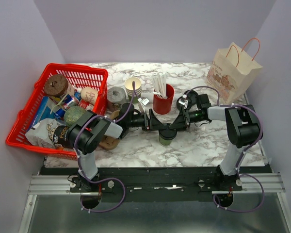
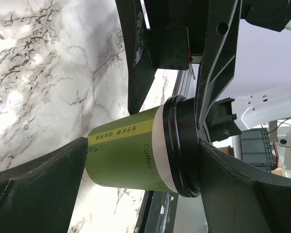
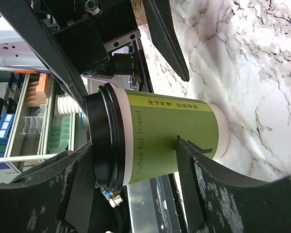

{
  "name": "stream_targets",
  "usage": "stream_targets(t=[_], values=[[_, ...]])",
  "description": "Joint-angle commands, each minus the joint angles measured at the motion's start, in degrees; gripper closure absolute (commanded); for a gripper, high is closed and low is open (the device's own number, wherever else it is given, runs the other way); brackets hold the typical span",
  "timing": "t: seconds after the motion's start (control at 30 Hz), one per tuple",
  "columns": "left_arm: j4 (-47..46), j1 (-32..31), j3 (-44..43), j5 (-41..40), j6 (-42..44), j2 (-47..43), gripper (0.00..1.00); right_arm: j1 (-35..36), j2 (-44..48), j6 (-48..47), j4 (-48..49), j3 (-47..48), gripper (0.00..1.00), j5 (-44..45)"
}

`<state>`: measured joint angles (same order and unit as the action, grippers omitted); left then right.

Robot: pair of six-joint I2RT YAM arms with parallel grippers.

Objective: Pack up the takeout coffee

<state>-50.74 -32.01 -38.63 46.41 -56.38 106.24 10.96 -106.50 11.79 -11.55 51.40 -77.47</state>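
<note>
The takeout coffee (image 1: 167,137) is an olive-green cup with a black lid, near the table's front middle. It fills the left wrist view (image 2: 131,155) and the right wrist view (image 3: 169,138). My left gripper (image 1: 158,128) reaches it from the left with its jaws spread one above the other. One finger (image 2: 242,189) lies against the lid and the other (image 2: 43,184) is by the cup's base. My right gripper (image 1: 177,127) reaches it from the right, jaws also apart. One finger (image 3: 53,189) is at the lid, the other fingertip (image 3: 189,160) in front of the cup's side.
A red cup of white straws (image 1: 163,99) and stacked paper cups (image 1: 133,87) stand just behind the grippers. A red basket (image 1: 58,109) of groceries is at the left. A paper bag (image 1: 233,73) stands at the back right. The table's front edge is close below the cup.
</note>
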Motion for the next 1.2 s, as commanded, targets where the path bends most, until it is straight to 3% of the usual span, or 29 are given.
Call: stream_targets(t=[0.0,0.27,0.5,0.53,0.77,0.97,1.17], values=[[8.47,-1.04,2.87,-6.52,7.51,3.19,0.06,0.73,-0.91,-2.55,-0.40,-2.09,0.33,7.95],[2.66,-0.95,-1.79,-0.28,4.35,-0.76,0.02,0.64,7.78,-5.63,-2.06,-1.04,0.17,6.63],[9.16,-0.60,-4.35,0.61,8.21,-4.72,0.02,0.64,10.52,-13.61,-10.76,1.77,0.08,6.11],[10.13,-0.51,-4.35,0.43,8.48,-5.16,0.02,0.64,10.61,-15.03,-12.43,2.47,0.00,6.28],[12.25,0.45,-4.96,-1.32,9.71,-7.71,0.02,0.55,10.87,-27.25,-28.07,9.33,0.00,12.07],[14.27,0.90,-5.93,-3.26,9.62,-7.10,0.02,0.55,10.96,-31.65,-34.22,10.22,0.00,16.38],[11.81,0.90,-6.45,-2.64,8.31,-4.55,0.03,0.55,9.56,-33.94,-34.86,9.51,0.00,15.25]])
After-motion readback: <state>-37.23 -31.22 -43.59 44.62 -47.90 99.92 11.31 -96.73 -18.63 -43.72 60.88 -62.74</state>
